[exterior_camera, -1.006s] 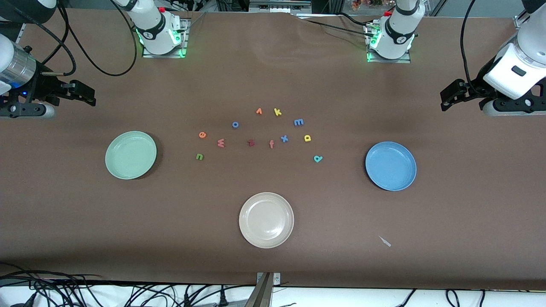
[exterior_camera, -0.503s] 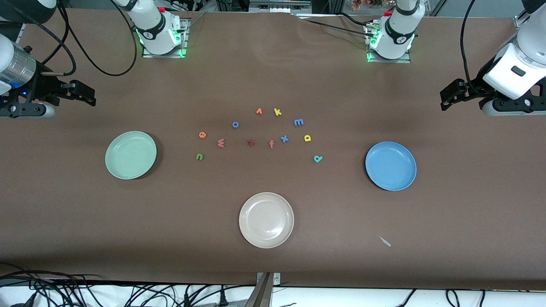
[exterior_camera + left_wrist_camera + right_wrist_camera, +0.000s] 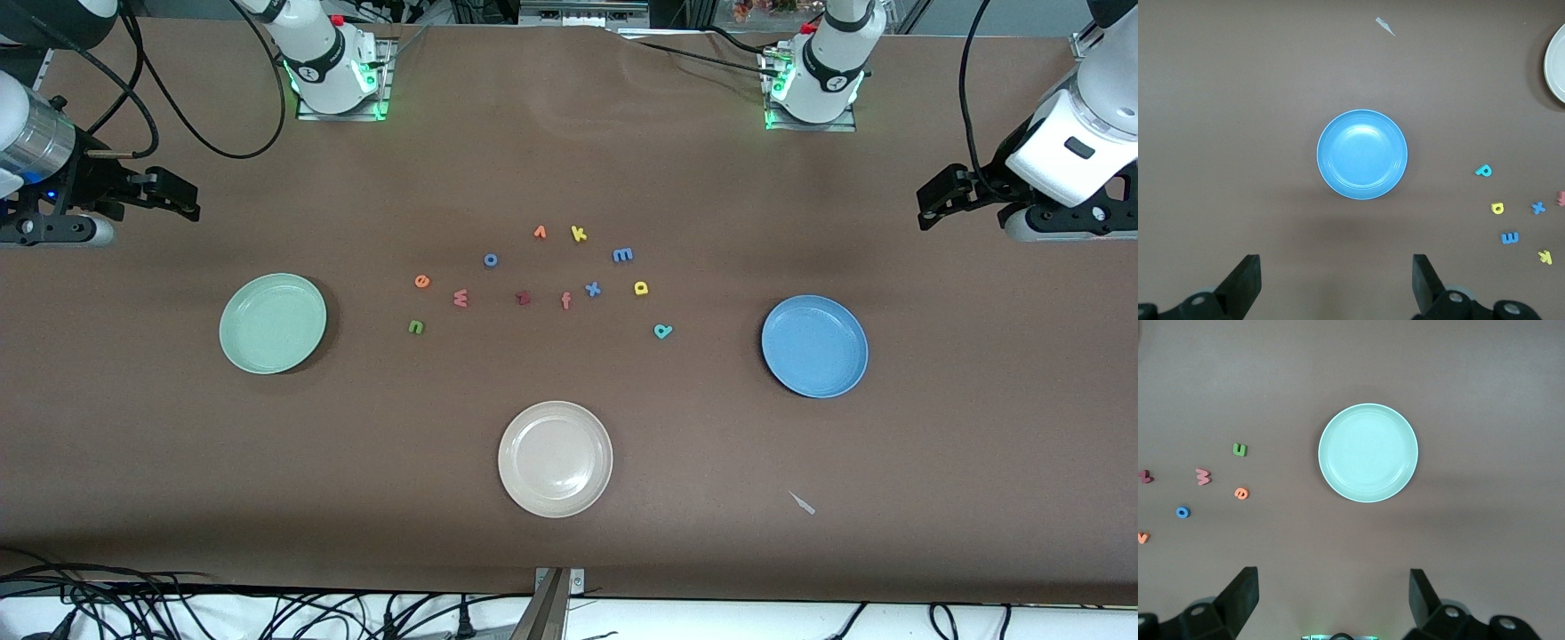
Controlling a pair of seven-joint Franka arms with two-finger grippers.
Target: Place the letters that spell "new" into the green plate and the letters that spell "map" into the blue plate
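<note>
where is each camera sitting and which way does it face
Front view: high across the table, facing both arm bases; left end effector and right end effector wait open at the table's ends.
Left wrist view: looks down on the blue plate, its own fingertips showing.
Right wrist view: looks down on the green plate, own fingertips showing.
Front and each wrist view share that plate.

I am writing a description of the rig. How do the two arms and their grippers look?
Both arms are white with black joint rings and black cables. Their bases glow green. The left gripper and right gripper have black two-finger jaws; the right arm has a silver wrist segment.
</note>
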